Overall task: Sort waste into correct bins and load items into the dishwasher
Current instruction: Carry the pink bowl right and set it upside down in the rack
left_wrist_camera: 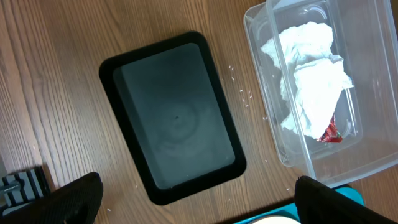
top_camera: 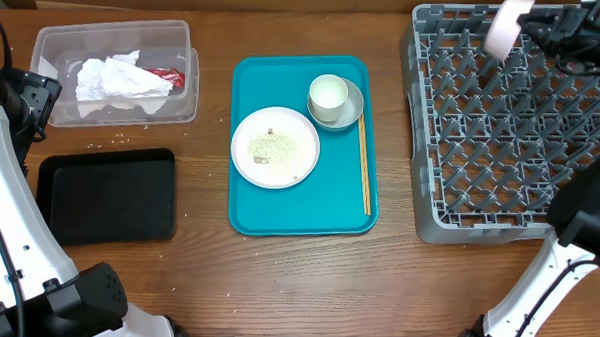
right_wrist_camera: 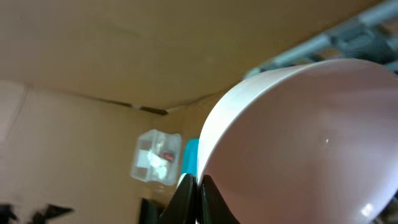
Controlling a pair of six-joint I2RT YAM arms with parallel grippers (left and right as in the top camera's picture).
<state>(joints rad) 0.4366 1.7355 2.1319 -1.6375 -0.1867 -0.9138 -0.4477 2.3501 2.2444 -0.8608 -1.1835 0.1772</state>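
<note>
— What are your two grippers doing?

— My right gripper [top_camera: 533, 24] has its jaws pressed tight on the rim of a round pale-pink plate [top_camera: 507, 26]; the plate stands on its edge over the far side of the big grey plastic dish rack [top_camera: 501, 146]; I cannot tell if it touches the pegs; from the right wrist, its smooth pink face fills most of the view.

— And the left one?

— My left gripper [left_wrist_camera: 199, 204] has its jaws spread wide and holds nothing; it hangs over the wooden table [top_camera: 276, 288], above the shallow black rectangular tray [left_wrist_camera: 177, 118].

— Where is everything else?

— A crumpled white paper napkin [top_camera: 113, 82] and a red snack wrapper [top_camera: 168, 79] lie in the clear plastic tub [top_camera: 175, 34]; loose white rice grains [top_camera: 121, 137] lie on the table between the tub and the black tray; the teal serving tray [top_camera: 299, 208] holds a round white plate [top_camera: 275, 148] with bits of rice on it, a small white cup [top_camera: 329, 94] sitting in a grey-white bowl [top_camera: 354, 110], and thin wooden chopsticks [top_camera: 364, 171] along its right side.
</note>
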